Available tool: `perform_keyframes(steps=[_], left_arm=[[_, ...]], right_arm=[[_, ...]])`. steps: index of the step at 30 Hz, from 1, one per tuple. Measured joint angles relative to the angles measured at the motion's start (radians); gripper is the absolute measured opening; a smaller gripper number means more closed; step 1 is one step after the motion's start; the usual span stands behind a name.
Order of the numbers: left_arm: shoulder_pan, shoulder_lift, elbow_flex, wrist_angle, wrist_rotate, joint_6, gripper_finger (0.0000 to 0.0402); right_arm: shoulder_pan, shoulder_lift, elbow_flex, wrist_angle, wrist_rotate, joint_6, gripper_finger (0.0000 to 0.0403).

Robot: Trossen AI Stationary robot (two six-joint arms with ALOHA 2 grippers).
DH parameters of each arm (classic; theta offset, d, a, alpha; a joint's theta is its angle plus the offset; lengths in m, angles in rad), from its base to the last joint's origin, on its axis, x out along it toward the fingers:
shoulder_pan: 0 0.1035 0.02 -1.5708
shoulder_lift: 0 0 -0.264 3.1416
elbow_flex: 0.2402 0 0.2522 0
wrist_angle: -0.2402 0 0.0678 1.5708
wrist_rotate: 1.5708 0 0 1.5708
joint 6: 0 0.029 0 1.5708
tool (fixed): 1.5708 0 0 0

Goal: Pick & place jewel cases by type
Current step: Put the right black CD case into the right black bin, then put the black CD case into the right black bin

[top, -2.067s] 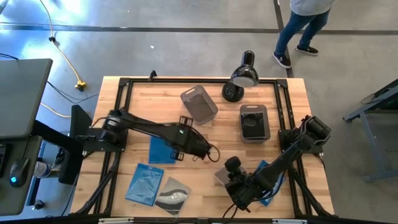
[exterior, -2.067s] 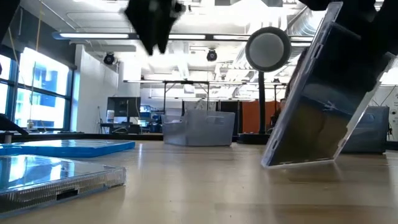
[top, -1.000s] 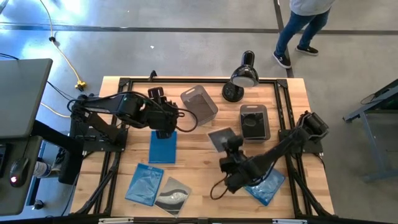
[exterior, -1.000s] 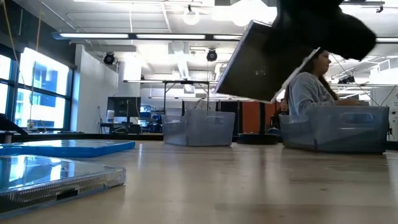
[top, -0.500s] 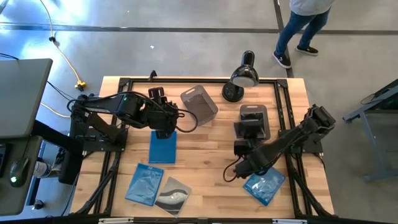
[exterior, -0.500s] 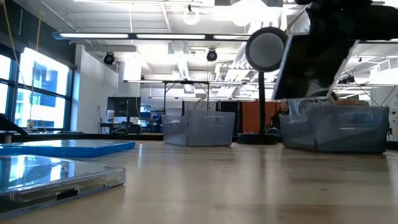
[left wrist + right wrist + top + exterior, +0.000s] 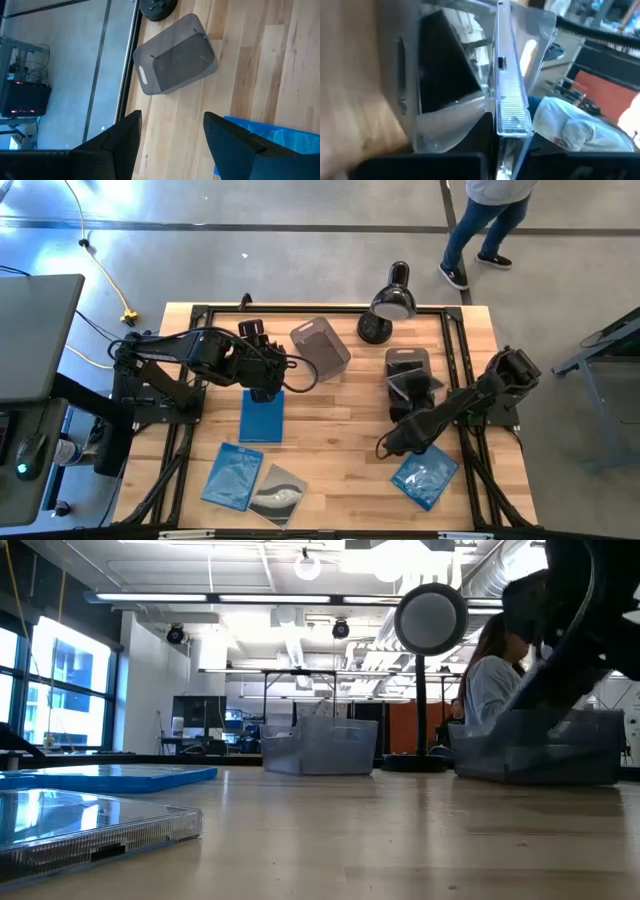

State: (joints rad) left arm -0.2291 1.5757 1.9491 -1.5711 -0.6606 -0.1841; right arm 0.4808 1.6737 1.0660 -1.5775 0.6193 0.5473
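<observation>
Right wrist view: right gripper (image 7: 507, 150) clamps a dark jewel case (image 7: 512, 105) over the tub (image 7: 409, 358); left gripper (image 7: 172, 135) fingers apart.

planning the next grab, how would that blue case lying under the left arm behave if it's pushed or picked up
The blue case lies flat on the wooden table, so a push would probably slide it rather than tip it. Its glossy face looks slippery, and it seems thin, so the left tool would likely need an edge. It is probably stiff and light.
</observation>
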Motion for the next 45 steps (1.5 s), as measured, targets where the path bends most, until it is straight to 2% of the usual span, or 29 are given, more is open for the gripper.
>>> perform_keyframes(steps=[2, 9, 14, 18, 24, 28, 33, 36, 39, 42, 45], left_arm=[[0.000, 0.000, 0.000, 0.000, -0.001, 0.000, 0.0209], [0.000, 0.000, 0.000, 0.000, -0.001, 0.000, 0.0209], [0.000, 0.000, 0.000, 0.000, -0.004, 0.000, 0.0209], [0.000, 0.000, 0.000, 0.000, -0.004, -0.001, 0.0209], [0.000, 0.000, 0.000, 0.000, -0.004, 0.000, 0.0209], [0.000, 0.000, 0.000, 0.000, -0.011, 0.000, 0.0209], [0.000, 0.000, 0.000, 0.000, -0.012, -0.001, 0.0209], [0.000, 0.000, 0.000, 0.000, -0.011, -0.006, 0.0209], [0.000, 0.000, 0.000, 0.000, 0.013, -0.008, 0.0209], [0.000, 0.000, 0.000, 0.000, 0.103, -0.044, 0.0209], [0.000, 0.000, -0.008, 0.003, 0.262, -0.093, 0.0209]], right_arm=[[0.000, 0.002, -0.011, 0.007, -0.009, 0.011, 0.0029], [-0.005, 0.001, 0.027, 0.008, -0.031, -0.025, 0.0114], [-0.011, 0.001, 0.032, 0.008, -0.064, 0.016, 0.0145], [-0.009, 0.001, 0.032, 0.008, -0.164, 0.040, 0.0159], [0.027, 0.001, 0.032, 0.008, -0.390, 0.082, 0.0169], [0.069, 0.001, 0.032, 0.008, -0.437, 0.085, 0.0169], [0.105, 0.001, 0.047, 0.007, -0.396, 0.130, 0.0170], [0.115, 0.001, 0.104, 0.032, -0.323, 0.136, 0.0170], [0.123, 0.001, 0.188, 0.098, -0.208, 0.111, 0.0170], [0.132, 0.001, 0.263, 0.237, -0.074, 0.047, 0.0170], [0.143, 0.000, 0.283, 0.524, 0.025, -0.121, 0.0169]])
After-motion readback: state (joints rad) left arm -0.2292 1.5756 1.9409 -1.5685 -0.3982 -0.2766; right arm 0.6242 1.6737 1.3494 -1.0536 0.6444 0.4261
